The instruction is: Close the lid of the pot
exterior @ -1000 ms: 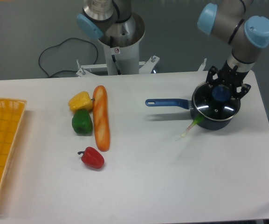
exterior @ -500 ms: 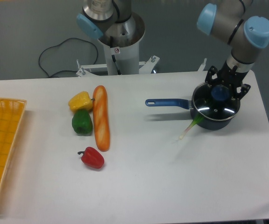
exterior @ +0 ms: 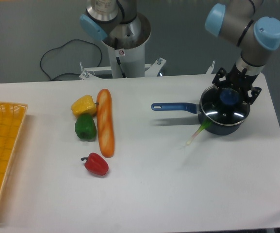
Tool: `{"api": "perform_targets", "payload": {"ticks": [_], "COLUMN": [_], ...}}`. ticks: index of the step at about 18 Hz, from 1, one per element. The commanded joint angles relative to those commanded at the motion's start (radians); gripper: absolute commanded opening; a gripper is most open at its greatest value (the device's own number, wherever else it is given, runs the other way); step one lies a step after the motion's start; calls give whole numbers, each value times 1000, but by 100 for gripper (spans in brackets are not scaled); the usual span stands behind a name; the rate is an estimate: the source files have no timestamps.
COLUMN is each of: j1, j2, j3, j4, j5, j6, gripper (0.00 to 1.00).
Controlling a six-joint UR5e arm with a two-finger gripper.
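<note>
One pot (exterior: 216, 127) stands at the table's (exterior: 178, 194) right end, its blue handle (exterior: 174, 107) pointing away from the rim. The pot lid (exterior: 224, 109) already lies flat across the pot's mouth, blue knob (exterior: 228, 97) central. A green stalk (exterior: 198, 132) juts from under the lid at the near rim, so seating may be imperfect. The gripper (exterior: 232, 93) hangs directly over the knob, fingers flanking it; it is opening and letting go. Judged stage: placement done, release under way. Next move calls for rising straight up.

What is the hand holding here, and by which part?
The hand sits around the blue knob of the round glass pot lid on the dark saucepan; it is opening and letting go.
</note>
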Motion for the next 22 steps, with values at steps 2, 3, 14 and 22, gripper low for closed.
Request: {"api": "perform_targets", "payload": {"ticks": [2, 3, 14, 22], "j1": [2, 0, 2, 12], "j2": [5, 8, 124, 190], "j3": [5, 5, -21, 4], "j4": [-2, -3, -17, -17], "j5": [-2, -2, -2, 5], "j6": [12, 23, 28, 31], "gripper": [100, 100, 100, 100]}}
